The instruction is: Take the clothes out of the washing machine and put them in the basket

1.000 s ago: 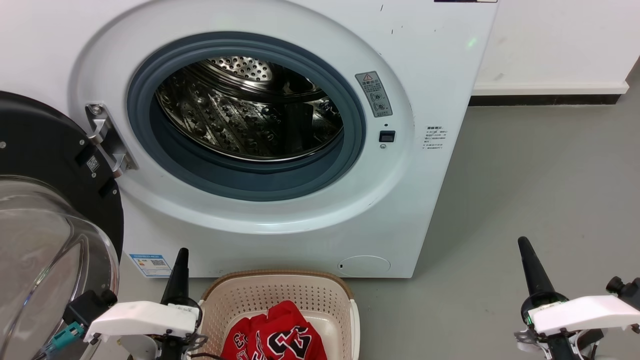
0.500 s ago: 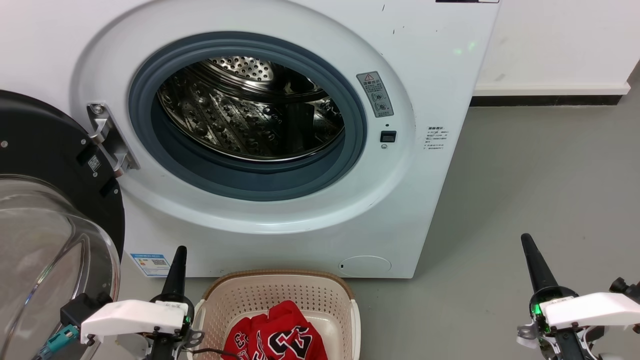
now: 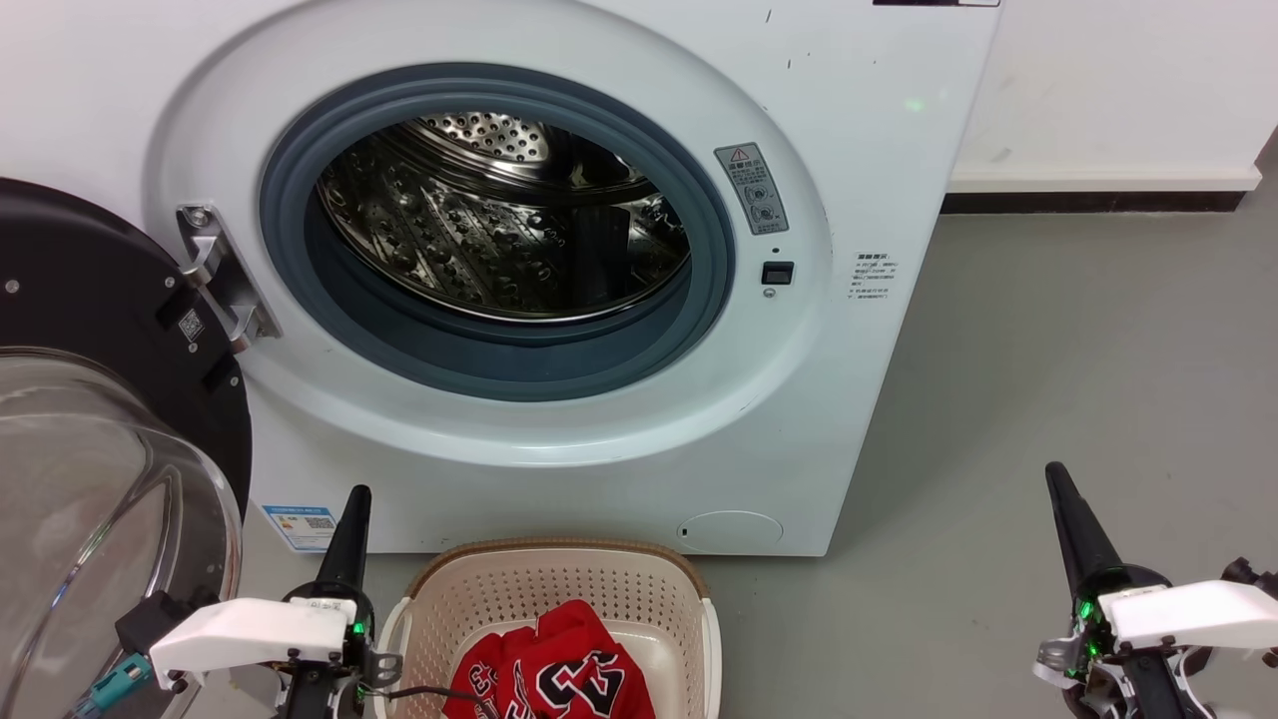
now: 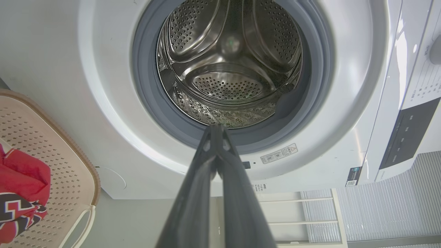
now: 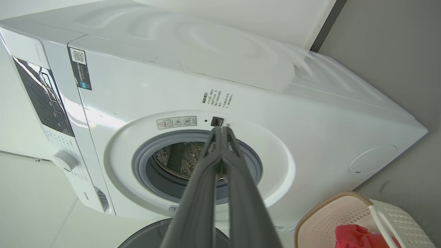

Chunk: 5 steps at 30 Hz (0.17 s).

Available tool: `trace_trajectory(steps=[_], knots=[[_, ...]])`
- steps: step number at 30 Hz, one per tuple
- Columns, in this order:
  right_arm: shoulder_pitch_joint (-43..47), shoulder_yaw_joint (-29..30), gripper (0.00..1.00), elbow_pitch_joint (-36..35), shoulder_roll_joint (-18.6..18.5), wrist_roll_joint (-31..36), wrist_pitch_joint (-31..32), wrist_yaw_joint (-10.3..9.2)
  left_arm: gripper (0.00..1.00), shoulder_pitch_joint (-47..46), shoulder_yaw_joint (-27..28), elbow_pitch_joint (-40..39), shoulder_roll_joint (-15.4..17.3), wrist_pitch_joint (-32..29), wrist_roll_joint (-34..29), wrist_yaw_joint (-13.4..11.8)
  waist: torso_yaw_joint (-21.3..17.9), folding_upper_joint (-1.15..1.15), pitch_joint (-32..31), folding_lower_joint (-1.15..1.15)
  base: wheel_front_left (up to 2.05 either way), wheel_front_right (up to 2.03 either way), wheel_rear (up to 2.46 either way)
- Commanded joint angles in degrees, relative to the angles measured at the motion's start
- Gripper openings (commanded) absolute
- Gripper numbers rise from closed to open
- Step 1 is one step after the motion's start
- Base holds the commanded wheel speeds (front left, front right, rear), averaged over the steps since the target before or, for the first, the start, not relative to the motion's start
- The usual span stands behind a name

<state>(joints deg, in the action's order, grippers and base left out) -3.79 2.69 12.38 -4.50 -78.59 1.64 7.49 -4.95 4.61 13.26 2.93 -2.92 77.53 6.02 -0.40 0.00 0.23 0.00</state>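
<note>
hovering clenched on nothing, our left gripper (image 3: 356, 496) and right gripper (image 3: 1054, 477) flank the cream perforated plastic basket (image 3: 559, 547) — set just before the big white front-loading washing machine (image 3: 849, 150) for a short drop, we judge — where the red numbered jersey clothes (image 3: 544, 669) lie by its near edge.

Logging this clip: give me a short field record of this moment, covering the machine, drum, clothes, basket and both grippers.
washing machine: door swung open to the left
drum: no clothing visible inside
clothes: red jersey lying in the basket
basket: on the floor, in front of the machine
left gripper: shut, empty, left of the basket
right gripper: shut, empty, over the floor at right
task state: looks finished, as far as the drum can be seen
</note>
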Motion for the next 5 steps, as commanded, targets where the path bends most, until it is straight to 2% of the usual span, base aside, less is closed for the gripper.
trace_trajectory(steps=[1,5], knots=[[-1.4,0.2,0.0,0.0,-0.2,-1.6,0.4,0.01,0.0,-1.1,0.4,0.0,0.0,-0.4,1.5,0.3,0.0,0.0,0.0,0.0,0.0,0.0,0.0],[-1.6,0.5,0.0,0.2,-0.2,-3.6,0.9,0.01,0.0,-1.2,0.7,0.1,0.0,-0.9,3.3,0.5,0.1,0.0,0.0,0.0,0.0,0.0,0.0]])
